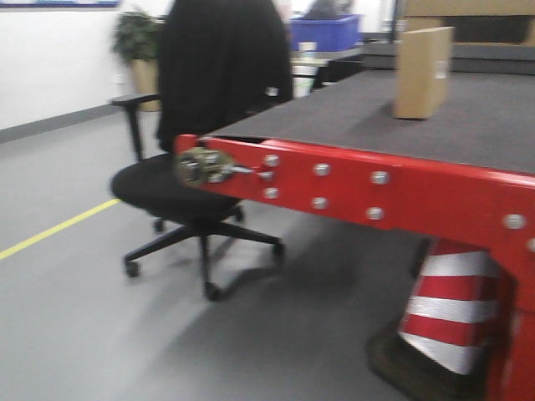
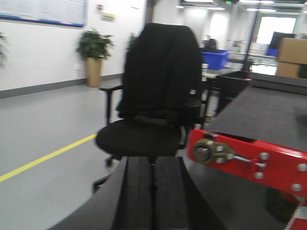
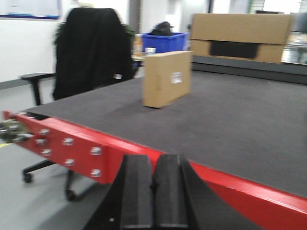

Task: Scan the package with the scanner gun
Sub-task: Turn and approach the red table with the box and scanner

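The package (image 3: 167,78), a small plain brown box with a white sticker on its near face, stands upright on the dark table top (image 3: 230,120); the front view shows the package (image 1: 422,72) too. The scanner gun just shows at the right edge of the right wrist view. My right gripper (image 3: 153,160) is shut and empty, low before the table's red edge, well short of the package. My left gripper (image 2: 153,160) is also shut with nothing in it, off the table's left corner, facing a black office chair (image 2: 153,96). Neither gripper shows in the front view.
The table has a red metal frame (image 1: 376,188) with bolts and a latch (image 1: 201,165) at its corner. A red-and-white cone (image 1: 451,309) stands under it. A larger cardboard box with a dark panel (image 3: 237,37) sits at the back, a blue bin (image 3: 160,40) beyond. A yellow floor line (image 1: 58,227) runs left.
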Robot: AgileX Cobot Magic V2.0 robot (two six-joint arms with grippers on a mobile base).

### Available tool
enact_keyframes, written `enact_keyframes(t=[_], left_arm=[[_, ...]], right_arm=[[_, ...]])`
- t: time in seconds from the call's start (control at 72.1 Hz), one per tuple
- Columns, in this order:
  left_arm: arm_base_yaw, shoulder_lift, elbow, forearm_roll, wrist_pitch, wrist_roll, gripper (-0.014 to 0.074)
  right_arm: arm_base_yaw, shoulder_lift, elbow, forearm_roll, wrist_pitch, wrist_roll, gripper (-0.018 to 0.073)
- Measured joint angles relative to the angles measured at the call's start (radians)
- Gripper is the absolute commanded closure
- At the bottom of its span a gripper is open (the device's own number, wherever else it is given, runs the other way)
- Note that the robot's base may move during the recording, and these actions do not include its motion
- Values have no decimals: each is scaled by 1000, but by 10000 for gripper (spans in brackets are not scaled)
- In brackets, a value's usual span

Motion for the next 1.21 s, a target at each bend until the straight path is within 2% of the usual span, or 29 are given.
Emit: enact_keyframes(t=[1.206], left_arm=[[0, 0, 0, 0, 0, 0, 707]], right_arm=[[0, 0, 0, 0, 0, 0, 728]])
